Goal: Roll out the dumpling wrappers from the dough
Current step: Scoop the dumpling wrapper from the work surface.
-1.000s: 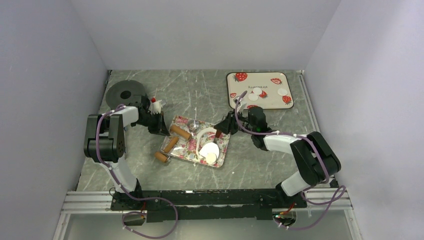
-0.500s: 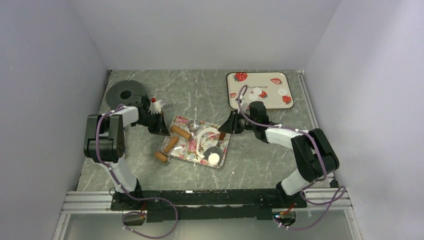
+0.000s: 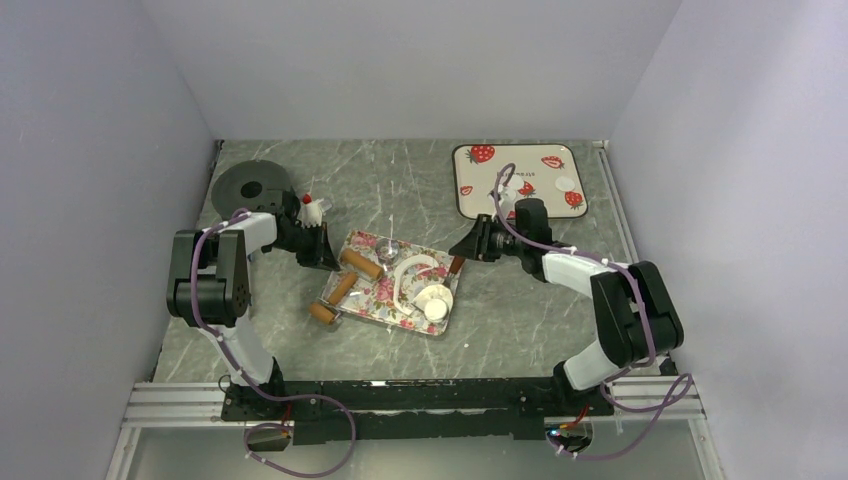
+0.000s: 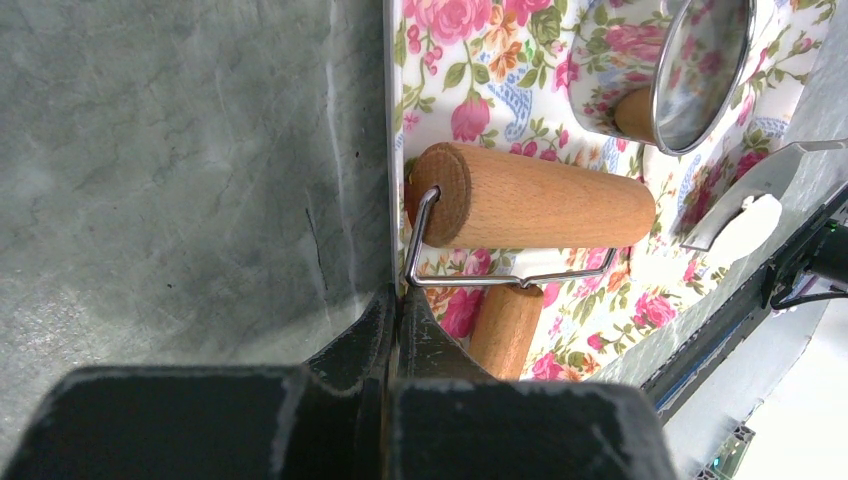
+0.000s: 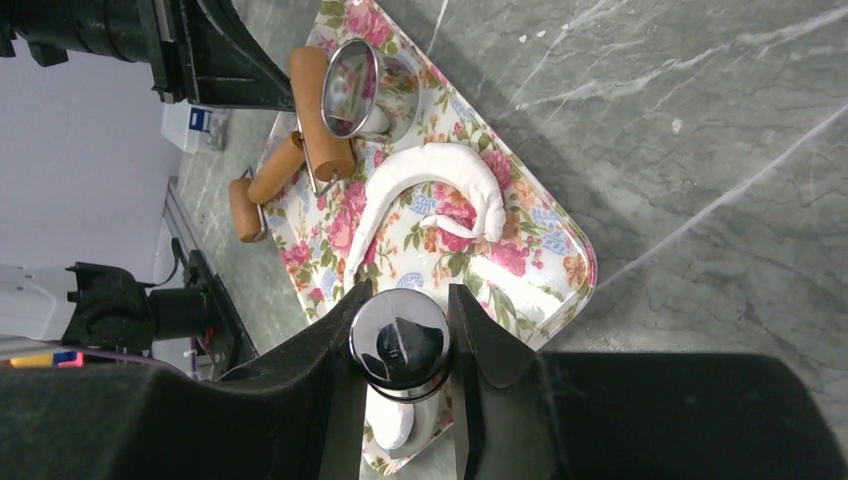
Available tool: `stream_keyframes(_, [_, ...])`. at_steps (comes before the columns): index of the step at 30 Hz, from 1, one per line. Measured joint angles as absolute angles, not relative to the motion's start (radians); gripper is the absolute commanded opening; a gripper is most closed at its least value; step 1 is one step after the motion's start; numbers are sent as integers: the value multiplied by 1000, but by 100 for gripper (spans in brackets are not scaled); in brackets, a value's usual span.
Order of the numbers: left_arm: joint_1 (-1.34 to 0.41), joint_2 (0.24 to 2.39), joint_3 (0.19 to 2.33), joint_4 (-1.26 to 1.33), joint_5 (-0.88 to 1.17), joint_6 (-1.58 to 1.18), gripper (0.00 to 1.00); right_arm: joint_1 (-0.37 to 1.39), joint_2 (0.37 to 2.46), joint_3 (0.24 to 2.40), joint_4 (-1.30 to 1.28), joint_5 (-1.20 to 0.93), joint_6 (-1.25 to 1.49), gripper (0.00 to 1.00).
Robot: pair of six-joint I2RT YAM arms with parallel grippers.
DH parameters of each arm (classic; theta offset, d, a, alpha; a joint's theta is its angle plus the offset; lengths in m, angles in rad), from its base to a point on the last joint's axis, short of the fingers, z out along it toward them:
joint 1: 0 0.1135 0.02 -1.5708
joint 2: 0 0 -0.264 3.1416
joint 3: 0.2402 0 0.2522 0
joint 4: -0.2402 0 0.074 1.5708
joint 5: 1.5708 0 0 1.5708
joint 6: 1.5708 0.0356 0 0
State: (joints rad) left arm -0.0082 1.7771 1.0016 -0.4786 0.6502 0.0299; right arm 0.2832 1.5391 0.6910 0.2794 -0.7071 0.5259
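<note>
Tray [image 3: 372,292] holds dough [image 5: 420,165], roller [image 4: 540,197], ring cutter [image 5: 350,88]; right hand [image 5: 405,300] grips, seemingly, a chrome-capped tool [image 5: 400,350].

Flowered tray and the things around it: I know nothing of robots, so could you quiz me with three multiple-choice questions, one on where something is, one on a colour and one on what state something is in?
1. Where does the curved white dough strip lie?
A) on the flowered tray
B) on the black disc
C) on the bare table

2. What colour are the strawberries printed on the cream mat?
A) blue
B) red
C) yellow

3. What are the right arm's fingers doing?
A) spread wide and empty
B) closed on a shiny round metal knob
C) closed on a wooden roller

Answers: 1 A, the strip curls across the tray's flowers. 2 B, the fruit is plainly red. 3 B, the right wrist view shows the knob pinched between both fingers.
</note>
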Motion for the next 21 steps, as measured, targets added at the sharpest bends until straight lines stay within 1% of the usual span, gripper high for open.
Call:
stream_keyframes(9, [-8,1777,1002,-479,650,30,0,235,1481,742,184,-681,494,0])
stream_keyframes(17, [-8,1777,1002,-479,650,30,0,100,1432,867,174,-633,516,0])
stream_keyframes(21, [-8,1777,1002,-479,650,30,0,5,1432,918,212,-535,545,0])
